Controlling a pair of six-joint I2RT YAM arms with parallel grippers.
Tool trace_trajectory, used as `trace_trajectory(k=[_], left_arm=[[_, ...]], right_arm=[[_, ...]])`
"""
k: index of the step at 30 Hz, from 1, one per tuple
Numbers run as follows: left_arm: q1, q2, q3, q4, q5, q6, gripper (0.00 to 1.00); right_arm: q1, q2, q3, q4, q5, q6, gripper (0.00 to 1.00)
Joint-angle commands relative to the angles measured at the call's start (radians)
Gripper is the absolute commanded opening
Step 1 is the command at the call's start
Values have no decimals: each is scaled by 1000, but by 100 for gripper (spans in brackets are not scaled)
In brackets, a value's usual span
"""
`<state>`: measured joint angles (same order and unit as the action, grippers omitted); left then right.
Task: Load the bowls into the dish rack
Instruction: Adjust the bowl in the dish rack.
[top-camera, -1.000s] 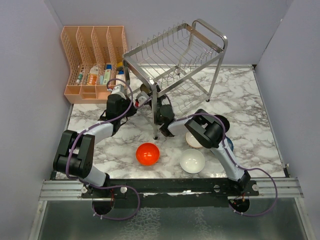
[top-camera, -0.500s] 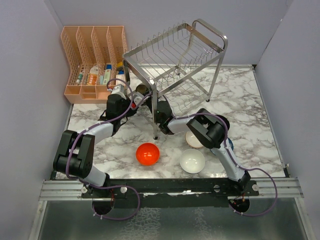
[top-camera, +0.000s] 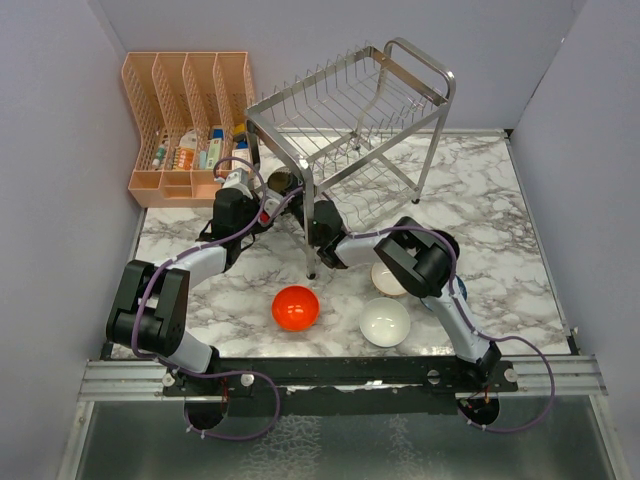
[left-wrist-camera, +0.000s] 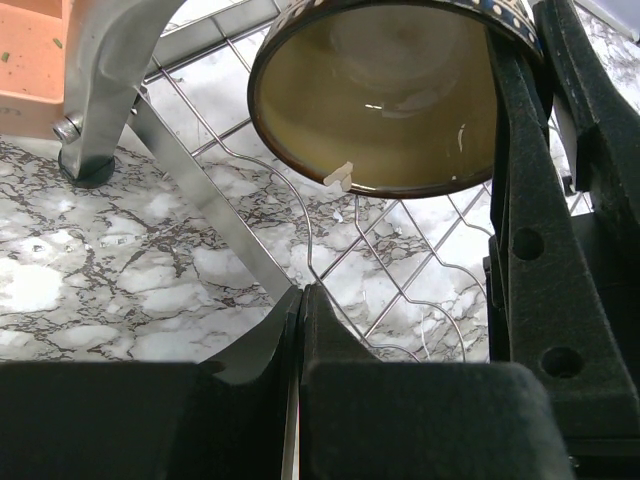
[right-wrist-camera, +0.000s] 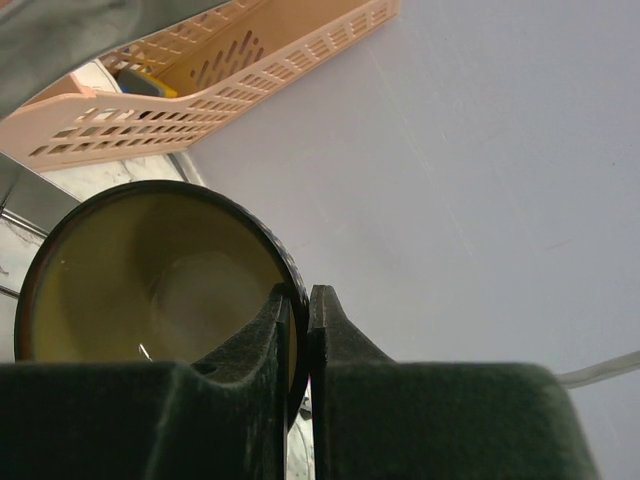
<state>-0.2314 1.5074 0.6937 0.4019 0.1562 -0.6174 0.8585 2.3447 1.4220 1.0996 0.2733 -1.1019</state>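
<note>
Pinching the rim of the dark brown bowl (right-wrist-camera: 150, 270), right gripper (right-wrist-camera: 298, 300) holds it tilted at the near left corner of the dish rack (top-camera: 350, 100); left gripper (left-wrist-camera: 300, 300) fingers pressed together, empty, just beside the bowl, not touching

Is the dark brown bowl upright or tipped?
Tipped: the dark brown bowl shows its olive-green inside sideways, rim pinched in the right gripper.
</note>
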Motion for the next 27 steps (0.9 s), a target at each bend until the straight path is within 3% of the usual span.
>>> trace_trajectory(k=[1, 4, 13, 18, 27], left_arm=[[-3, 4, 26, 14, 5, 13, 0], [-3, 4, 26, 14, 5, 12, 0], [-3, -5, 26, 11, 6, 12, 0], [-3, -12, 24, 8, 6, 12, 0], [-3, -15, 21, 10, 6, 13, 0]], right_arm=[[7, -19, 42, 48, 17, -38, 1], [7, 8, 72, 143, 61, -68, 1], [5, 25, 199, 170, 155, -81, 1], [2, 16, 177, 180, 150, -143, 1], [-9, -31, 100, 81, 167, -77, 1]])
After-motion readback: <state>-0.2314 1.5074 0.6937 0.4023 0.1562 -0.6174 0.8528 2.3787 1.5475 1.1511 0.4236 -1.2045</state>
